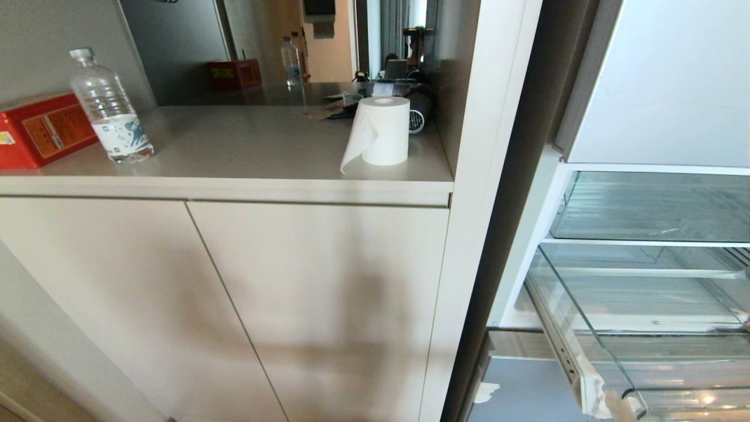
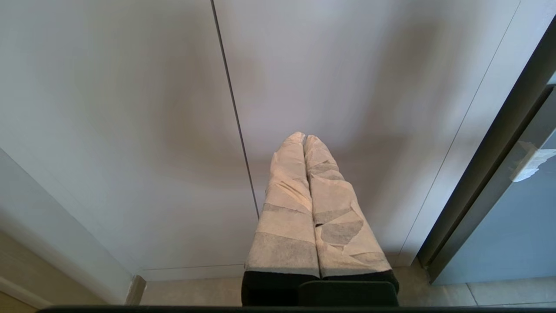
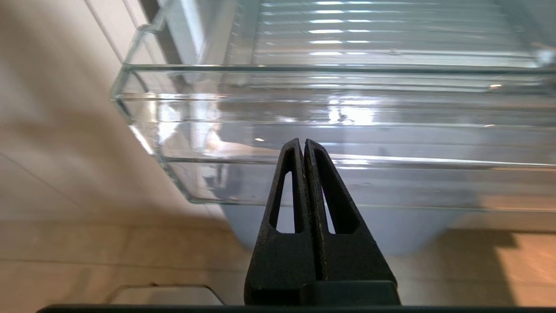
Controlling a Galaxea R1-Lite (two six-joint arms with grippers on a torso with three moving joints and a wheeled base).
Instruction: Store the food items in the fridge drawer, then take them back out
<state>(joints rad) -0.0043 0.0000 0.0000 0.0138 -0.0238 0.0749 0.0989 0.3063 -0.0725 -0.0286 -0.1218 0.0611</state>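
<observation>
In the head view neither end effector shows; a bench (image 1: 246, 152) carries a water bottle (image 1: 111, 108), a red box (image 1: 41, 129) and a roll of white paper (image 1: 381, 132), and to its right the fridge stands open with the clear fridge drawer (image 1: 650, 351) pulled out below a smaller clear compartment (image 1: 650, 205). No fruit is visible in the drawer or anywhere else. In the left wrist view the left end effector (image 2: 304, 138), its fingers wrapped in pale tape, is clenched with nothing between them and hangs in front of the plain cabinet doors (image 2: 130, 108), apart from them, with the fridge's edge off to one side. In the right wrist view the right end effector (image 3: 302, 142) is clenched and empty, its black fingers pressed together; the fridge drawer (image 3: 347, 108) lies just ahead of its tips, the thick transparent front wall facing it and the ribbed floor beyond.
</observation>
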